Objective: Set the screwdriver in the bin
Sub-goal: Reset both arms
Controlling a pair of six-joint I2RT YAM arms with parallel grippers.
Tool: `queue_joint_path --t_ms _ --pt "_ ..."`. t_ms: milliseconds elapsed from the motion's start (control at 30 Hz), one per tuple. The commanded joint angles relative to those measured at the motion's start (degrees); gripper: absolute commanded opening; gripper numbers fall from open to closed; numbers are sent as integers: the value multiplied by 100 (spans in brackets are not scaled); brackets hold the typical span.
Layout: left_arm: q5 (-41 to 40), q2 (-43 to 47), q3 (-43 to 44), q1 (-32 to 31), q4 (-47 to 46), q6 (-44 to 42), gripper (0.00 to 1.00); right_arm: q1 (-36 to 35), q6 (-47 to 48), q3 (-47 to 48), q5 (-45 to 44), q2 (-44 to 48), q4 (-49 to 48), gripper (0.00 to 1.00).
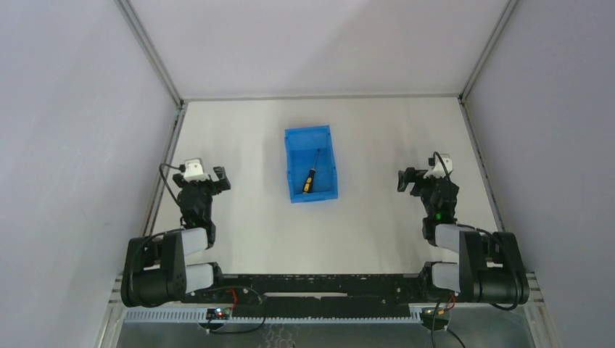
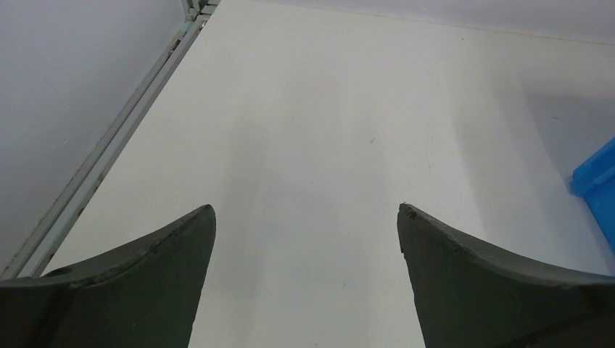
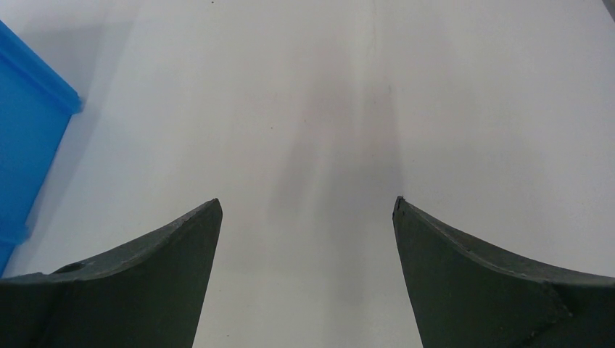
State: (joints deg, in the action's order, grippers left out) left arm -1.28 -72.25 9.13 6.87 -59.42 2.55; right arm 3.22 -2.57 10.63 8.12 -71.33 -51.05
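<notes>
The bright blue bin (image 1: 291,138) sits on the white table, middle of the top view. The screwdriver (image 1: 310,178), black and yellow-orange handle toward the near end, thin shaft pointing away, lies inside the bin on its floor. My left gripper (image 1: 220,177) is open and empty, well left of the bin. My right gripper (image 1: 407,180) is open and empty, well right of the bin. In the left wrist view the left gripper (image 2: 306,212) is over bare table, with a bin corner (image 2: 598,192) at the right edge. In the right wrist view the right gripper (image 3: 307,205) is over bare table, with the bin's wall (image 3: 25,141) at the left edge.
Grey walls enclose the table on the left, back and right. A metal rail (image 2: 109,145) runs along the table's left edge, another along the right edge (image 1: 480,156). The arm bases stand at the near edge.
</notes>
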Motion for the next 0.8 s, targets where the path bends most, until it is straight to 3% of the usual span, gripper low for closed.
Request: queue_joint_path --t_ms 0,133,400,767 --pt "-13 46 63 -22 -316 -80 100 -50 149 0 54 -250 -769 96" --pt "-13 44 61 -28 -316 -79 100 -51 162 -17 72 -524 -1045 96" --pt "-13 46 65 -28 -316 -79 100 7 138 380 163 -604 -361 98" --pt "-13 44 63 -26 -316 -79 100 29 90 404 103 -602 -313 100"
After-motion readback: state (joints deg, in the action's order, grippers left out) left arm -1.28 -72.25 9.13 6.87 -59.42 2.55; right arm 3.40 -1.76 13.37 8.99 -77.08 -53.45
